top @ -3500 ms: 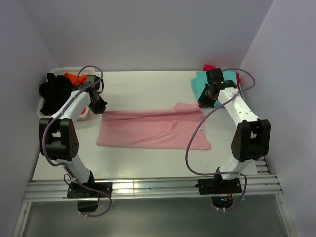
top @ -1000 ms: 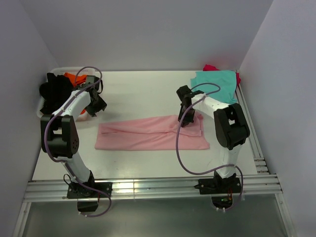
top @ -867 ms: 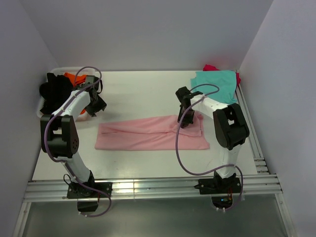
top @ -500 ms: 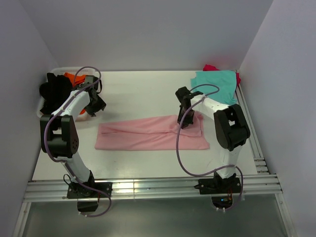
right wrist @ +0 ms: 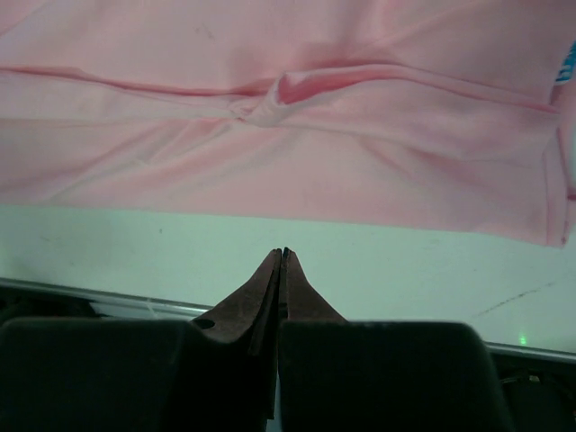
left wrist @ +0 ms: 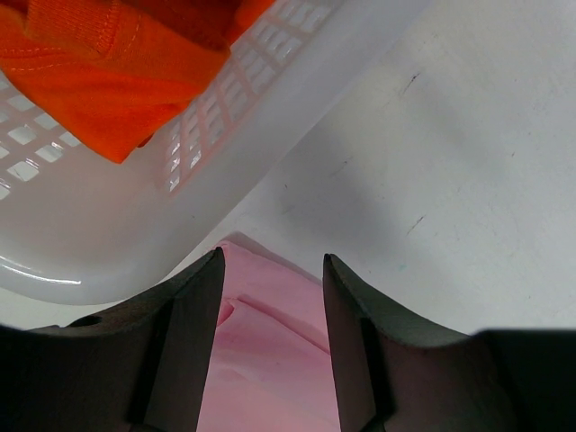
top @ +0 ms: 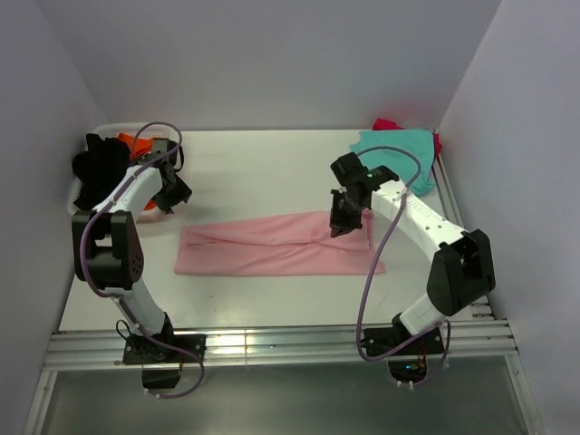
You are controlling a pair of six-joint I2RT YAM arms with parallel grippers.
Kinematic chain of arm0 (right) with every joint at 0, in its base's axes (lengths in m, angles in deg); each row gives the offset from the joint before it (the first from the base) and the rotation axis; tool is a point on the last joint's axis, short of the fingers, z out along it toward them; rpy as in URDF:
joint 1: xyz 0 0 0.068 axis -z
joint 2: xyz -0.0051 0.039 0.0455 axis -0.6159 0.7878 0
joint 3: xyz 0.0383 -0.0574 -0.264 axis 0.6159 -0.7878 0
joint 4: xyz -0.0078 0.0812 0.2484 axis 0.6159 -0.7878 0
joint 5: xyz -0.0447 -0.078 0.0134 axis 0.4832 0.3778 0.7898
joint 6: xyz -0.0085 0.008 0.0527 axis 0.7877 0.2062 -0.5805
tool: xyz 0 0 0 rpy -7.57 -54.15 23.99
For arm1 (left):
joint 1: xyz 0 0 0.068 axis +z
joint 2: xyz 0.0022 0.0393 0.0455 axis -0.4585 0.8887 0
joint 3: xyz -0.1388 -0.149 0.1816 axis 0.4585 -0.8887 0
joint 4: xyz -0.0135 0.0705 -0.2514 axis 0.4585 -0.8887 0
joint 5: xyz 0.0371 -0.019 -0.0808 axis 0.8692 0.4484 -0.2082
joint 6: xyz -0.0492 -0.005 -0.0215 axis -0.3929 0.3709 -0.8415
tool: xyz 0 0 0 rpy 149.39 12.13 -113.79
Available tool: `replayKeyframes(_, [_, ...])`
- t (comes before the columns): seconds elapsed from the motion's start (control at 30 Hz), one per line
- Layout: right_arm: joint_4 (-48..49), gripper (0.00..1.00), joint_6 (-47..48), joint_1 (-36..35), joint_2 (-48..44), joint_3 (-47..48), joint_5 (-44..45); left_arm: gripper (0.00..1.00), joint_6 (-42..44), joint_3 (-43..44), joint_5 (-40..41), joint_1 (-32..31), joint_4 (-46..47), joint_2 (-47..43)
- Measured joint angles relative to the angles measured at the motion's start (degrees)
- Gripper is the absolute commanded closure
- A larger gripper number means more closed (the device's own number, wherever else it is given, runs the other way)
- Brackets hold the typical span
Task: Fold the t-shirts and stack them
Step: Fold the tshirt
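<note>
Soft pink t-shirt (top: 272,247), long creased strip, latticed white plastic basket (left wrist: 99,229)

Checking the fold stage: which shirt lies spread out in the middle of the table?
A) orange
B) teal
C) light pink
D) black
C: the light pink shirt lies flat between the two arms, while the teal shirt sits at the far right corner and the orange shirt and black shirt are in the basket.
</note>
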Motion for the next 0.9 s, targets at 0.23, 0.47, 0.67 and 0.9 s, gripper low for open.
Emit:
replayKeyframes(0.23, [0.26, 1.0, 1.25, 0.42, 5.57, 2.51, 4.17, 0.48, -0.02, -0.07, -1.09, 0.02, 0.31, 0.0])
replayKeyframes(0.47, [4.09, 1.0, 2.45, 0.57, 20.87, 7.32, 6.73, 0.48, 0.07, -1.84, -1.51, 0.02, 0.79, -1.77])
replayKeyframes(0.67, [4.74, 1.0, 2.58, 0.79, 26.75, 10.62, 7.34, 0.47, 0.74, -3.93, -1.4, 0.07, 0.83, -5.03])
replayKeyframes(0.9, [4.7, 1.0, 2.54, 0.87, 26.82, 13.53, 7.58, 0.48, 1.55, -5.22, -1.33, 0.83, 0.81, -7.15])
